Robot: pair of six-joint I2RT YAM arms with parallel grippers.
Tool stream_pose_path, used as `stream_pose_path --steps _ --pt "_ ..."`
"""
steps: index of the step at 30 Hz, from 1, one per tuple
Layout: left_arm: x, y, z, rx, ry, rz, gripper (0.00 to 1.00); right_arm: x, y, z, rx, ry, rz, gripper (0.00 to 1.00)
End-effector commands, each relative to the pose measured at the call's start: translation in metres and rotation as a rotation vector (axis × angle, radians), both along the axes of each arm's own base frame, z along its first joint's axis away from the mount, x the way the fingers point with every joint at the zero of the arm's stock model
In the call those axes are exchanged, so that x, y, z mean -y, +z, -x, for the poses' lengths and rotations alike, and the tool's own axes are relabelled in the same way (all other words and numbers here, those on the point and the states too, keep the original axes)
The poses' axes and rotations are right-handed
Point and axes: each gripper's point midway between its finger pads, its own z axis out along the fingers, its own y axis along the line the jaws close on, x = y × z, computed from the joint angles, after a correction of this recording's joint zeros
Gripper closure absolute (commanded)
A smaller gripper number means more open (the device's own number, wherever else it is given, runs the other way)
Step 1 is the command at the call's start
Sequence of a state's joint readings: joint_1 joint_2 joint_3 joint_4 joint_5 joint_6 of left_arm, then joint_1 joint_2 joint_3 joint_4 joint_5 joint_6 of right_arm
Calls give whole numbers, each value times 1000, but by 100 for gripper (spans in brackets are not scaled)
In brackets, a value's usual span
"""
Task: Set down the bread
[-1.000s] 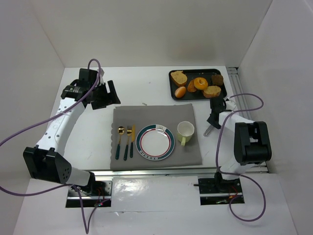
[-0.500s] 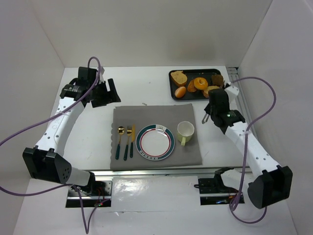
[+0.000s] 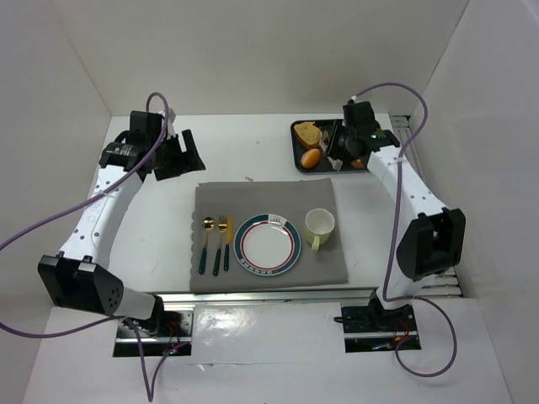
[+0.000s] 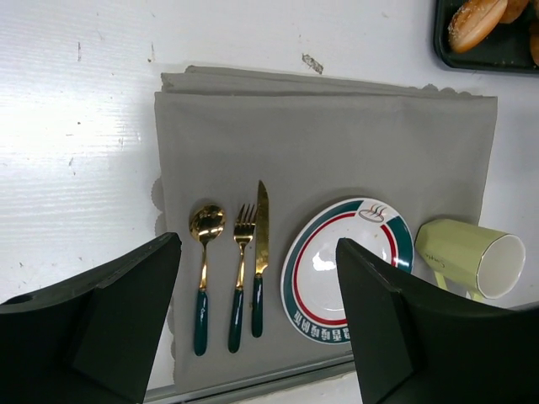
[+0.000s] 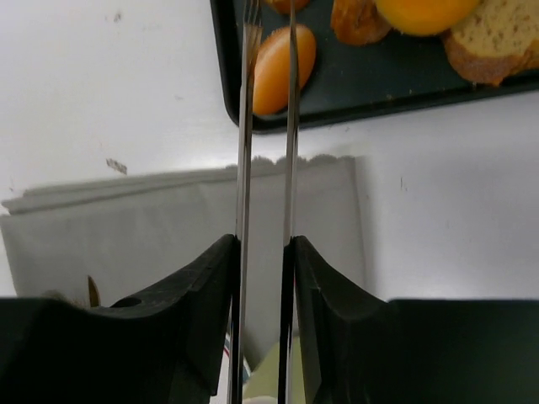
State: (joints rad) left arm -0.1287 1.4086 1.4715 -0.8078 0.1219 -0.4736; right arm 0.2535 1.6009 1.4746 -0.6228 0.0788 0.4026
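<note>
Bread roll [image 5: 284, 67]: glossy oval, near-left corner of tray [image 5: 362, 80]. Likely light, soft, crushable; pinch gently across its middle. Right gripper [image 5: 263, 269] clamps tongs [image 5: 244, 168] reaching over tray. Left gripper [image 4: 257, 252] gapes, empty.

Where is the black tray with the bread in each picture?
Top camera: the black tray sits at the far right of the table.
Left wrist: only a corner of the tray shows, at the top right.
Right wrist: the tray runs across the top, behind the tongs.
Shared landmark: the grey cloth, just below the tray in every picture.
</note>
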Motion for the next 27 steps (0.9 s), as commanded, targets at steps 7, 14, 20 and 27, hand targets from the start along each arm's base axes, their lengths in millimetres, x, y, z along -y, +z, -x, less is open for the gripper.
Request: stream_pose_path --steps 7,14,20,27 --pt "-5 26 -6 83 15 2 13 24 4 -58 40 -7 -67 57" --pt "-8 20 -9 63 24 0 13 33 -13 -85 41 -11 -96 53" --pt "-1 10 -9 27 4 29 13 26 -28 -105 33 1 -118 53" --pt "-2 8 -13 28 10 23 13 21 -32 -114 36 -3 -151 53"
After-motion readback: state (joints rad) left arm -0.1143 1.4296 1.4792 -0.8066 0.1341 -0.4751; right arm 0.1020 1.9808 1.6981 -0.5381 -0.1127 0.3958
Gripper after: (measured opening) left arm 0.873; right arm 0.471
